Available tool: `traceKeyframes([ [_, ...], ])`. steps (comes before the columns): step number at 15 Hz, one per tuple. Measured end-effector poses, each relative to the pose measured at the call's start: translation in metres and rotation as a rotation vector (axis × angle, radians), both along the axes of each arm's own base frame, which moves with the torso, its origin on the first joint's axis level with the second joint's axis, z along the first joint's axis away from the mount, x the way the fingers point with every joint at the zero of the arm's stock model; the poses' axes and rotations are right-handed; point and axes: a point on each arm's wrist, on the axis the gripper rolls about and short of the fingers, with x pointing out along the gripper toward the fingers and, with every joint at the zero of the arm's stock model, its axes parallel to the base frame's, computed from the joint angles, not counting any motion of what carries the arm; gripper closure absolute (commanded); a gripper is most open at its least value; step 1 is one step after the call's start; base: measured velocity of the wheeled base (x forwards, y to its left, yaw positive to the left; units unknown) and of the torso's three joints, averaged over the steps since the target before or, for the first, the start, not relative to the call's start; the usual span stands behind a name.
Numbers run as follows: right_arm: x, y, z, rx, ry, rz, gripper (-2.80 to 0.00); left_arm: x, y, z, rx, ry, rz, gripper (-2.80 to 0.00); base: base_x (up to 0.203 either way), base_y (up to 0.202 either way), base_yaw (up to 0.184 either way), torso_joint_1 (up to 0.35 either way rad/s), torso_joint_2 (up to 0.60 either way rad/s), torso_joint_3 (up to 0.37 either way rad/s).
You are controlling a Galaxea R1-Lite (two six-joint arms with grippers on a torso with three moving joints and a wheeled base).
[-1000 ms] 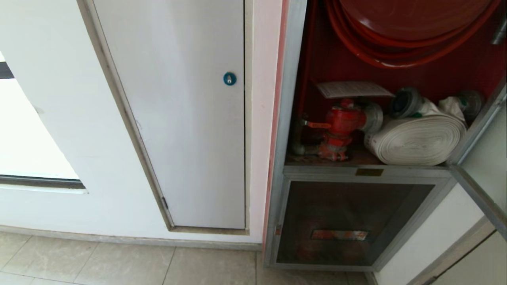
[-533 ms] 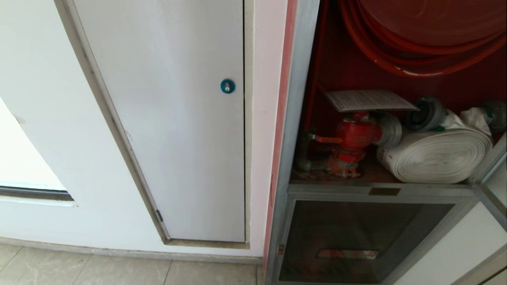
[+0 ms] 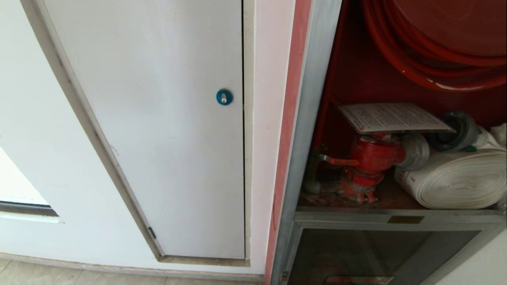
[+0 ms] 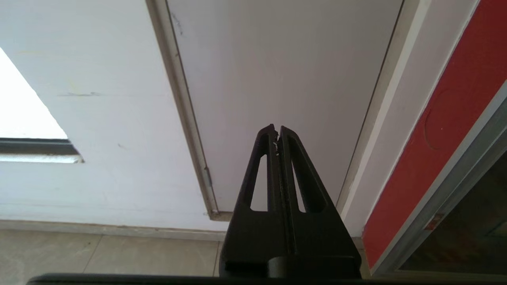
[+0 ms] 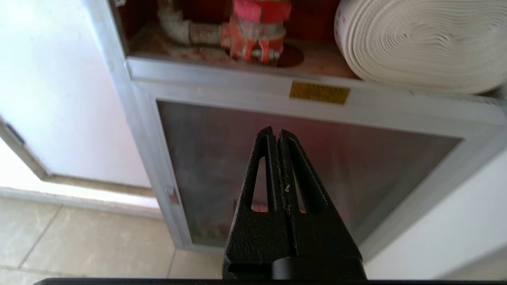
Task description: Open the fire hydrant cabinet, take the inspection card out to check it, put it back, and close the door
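White wall (image 3: pixel 59 130) holds a plain white panel (image 3: pixel 166 138) with a blue round lock (image 3: pixel 224 97); beige floor tiles (image 4: pixel 99 253) below.

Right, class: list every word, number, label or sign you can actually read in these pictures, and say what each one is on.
None can be read.
Inspection card lying on the red valve: rows of print, too small to read.
Yellow label on the fire hydrant cabinet frame: blurred, unreadable.
Rolled white hose: red marks at its edge, too blurred.
Blue round lock on the white panel: no text.
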Motion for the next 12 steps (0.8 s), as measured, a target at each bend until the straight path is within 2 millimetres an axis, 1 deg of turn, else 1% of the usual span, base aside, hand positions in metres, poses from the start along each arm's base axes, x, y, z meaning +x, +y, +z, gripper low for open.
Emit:
traceKeyframes([
  [2, 0.0, 0.0, 0.0, -0.001, 0.0, -0.001, 0.0, 0.0, 0.0, 0.0, -0.005, 0.0, 0.001, 0.0, 0.195, 0.0, 0.0, 0.002, 0.0, 0.004],
  [4, 0.0, 0.0, 0.0, -0.001, 0.0, 0.0, 0.0, 0.0, 0.0, 0.0, -0.005, 0.0, 0.0, 0.0, 0.102, 0.0, -0.003, 0.013, 0.01, 0.003],
  [12, -0.0013, -0.0004, 0.0019, 0.007, 0.009, -0.018, 0.0, 0.0, 0.0, 0.0, -0.005, 0.0, 0.002, 0.0, 0.0, 0.0, 0.0, 0.0, 0.0, 0.0],
])
